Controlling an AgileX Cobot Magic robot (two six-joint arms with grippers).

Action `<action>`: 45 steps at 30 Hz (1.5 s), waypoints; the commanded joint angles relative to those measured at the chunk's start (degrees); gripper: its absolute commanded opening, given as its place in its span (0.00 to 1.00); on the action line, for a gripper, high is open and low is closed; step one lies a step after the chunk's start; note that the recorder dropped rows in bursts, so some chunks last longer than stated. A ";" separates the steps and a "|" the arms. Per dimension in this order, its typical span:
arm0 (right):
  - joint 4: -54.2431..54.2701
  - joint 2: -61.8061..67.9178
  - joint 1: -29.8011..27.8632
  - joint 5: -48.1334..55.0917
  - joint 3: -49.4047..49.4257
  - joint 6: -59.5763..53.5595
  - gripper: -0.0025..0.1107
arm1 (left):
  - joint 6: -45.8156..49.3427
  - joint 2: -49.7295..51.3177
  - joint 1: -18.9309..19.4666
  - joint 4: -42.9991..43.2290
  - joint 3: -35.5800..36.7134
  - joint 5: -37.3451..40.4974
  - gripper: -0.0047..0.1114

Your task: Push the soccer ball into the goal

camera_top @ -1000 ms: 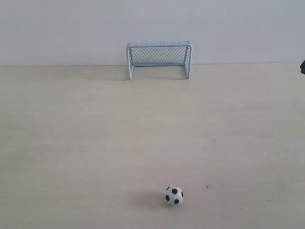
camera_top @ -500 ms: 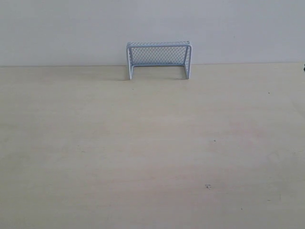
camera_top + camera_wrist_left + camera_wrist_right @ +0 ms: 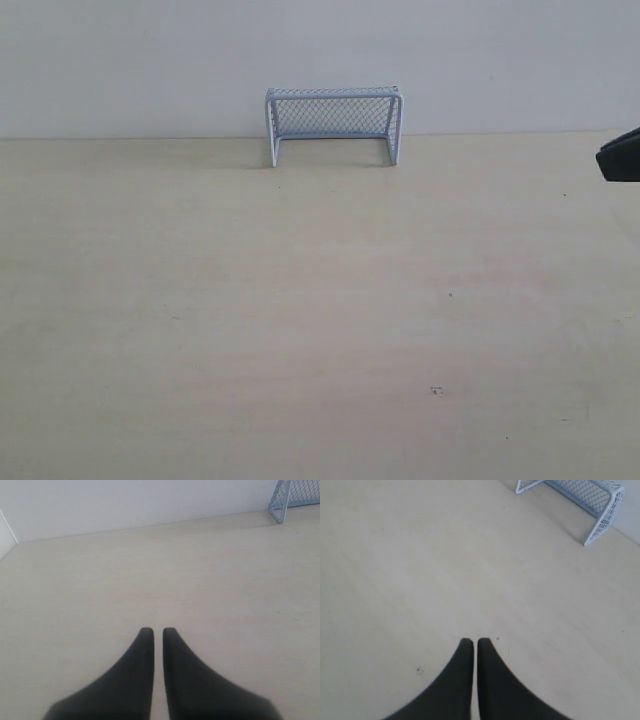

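The goal (image 3: 333,124), pale blue-white tubes with fine netting, stands against the back wall at centre; it also shows in the left wrist view (image 3: 295,497) and the right wrist view (image 3: 580,500). The soccer ball is out of view in every frame. My left gripper (image 3: 155,630) is shut with nothing between its dark fingers, over bare table. My right gripper (image 3: 473,641) is likewise shut and empty; a dark part of the right arm (image 3: 620,155) pokes in at the right edge of the exterior view.
The pale wooden table (image 3: 300,300) runs back to a white wall (image 3: 150,60). A few small dark specks (image 3: 436,390) mark the tabletop near the front.
The soccer ball, at the front centre one second ago, has gone from view. The right arm has come further into the exterior view at the right edge.
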 commanded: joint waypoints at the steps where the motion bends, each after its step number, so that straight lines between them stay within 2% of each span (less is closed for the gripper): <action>1: 5.21 -0.87 -0.24 -0.25 1.03 2.33 0.02 | -0.53 0.31 -0.45 0.02 -0.24 -0.19 0.09; 5: 7.70 -0.87 -0.24 1.02 1.03 6.95 0.02 | -0.53 0.31 -0.45 0.02 -0.24 -0.19 0.09; 10: 5.04 -0.87 -0.24 6.73 1.03 6.96 0.02 | -0.53 0.31 -0.45 0.02 -0.24 -0.19 0.09; 29: 5.11 -0.87 -0.24 6.73 1.03 8.16 0.02 | -0.53 0.31 -0.45 0.02 -0.24 -0.19 0.09; 33: 8.33 -0.87 -0.24 6.73 1.03 8.69 0.02 | -0.53 0.31 -0.45 0.02 -0.24 -0.19 0.09; 38: 13.33 -1.53 1.12 -2.68 1.03 10.02 0.02 | -0.53 0.31 -0.45 0.02 -0.24 -0.19 0.09; 45: 13.22 -4.89 10.13 -20.44 1.03 13.54 0.02 | -0.53 0.31 -0.45 0.02 -0.24 -0.19 0.09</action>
